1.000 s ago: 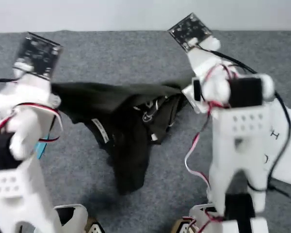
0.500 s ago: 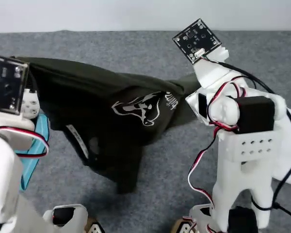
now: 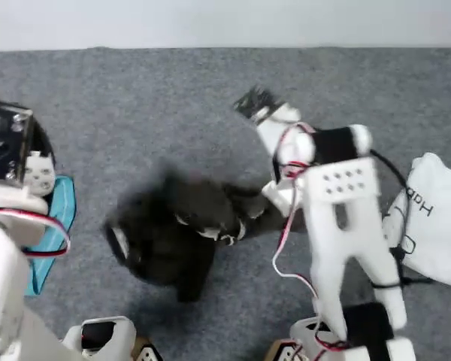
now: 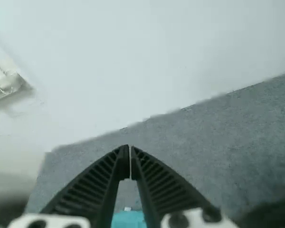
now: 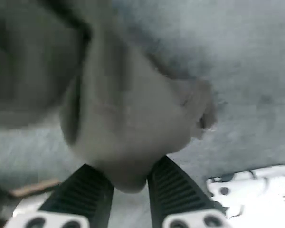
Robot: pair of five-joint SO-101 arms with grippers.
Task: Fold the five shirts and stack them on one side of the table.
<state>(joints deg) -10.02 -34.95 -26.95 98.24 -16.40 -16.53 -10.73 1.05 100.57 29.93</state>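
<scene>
A dark shirt (image 3: 177, 237) with a white print lies crumpled in a heap on the grey table (image 3: 158, 98), near the middle. My right gripper (image 5: 128, 178) is shut on a fold of this dark fabric (image 5: 128, 128); in the high view the right arm (image 3: 327, 188) stands just right of the heap, at its edge. My left gripper (image 4: 129, 154) is shut with nothing in it, raised at the left and facing the table's far edge and the wall. A teal shirt (image 3: 54, 226) lies under the left arm (image 3: 7, 226). A white shirt (image 3: 428, 222) lies at the right edge.
The far half of the table is bare grey felt up to the pale wall (image 3: 225, 22). Both arm bases (image 3: 109, 338) stand at the near edge.
The dark shirt, held spread between both grippers, has dropped from the left gripper into a heap. The right arm has swung left and down with its corner. The left gripper is still shut.
</scene>
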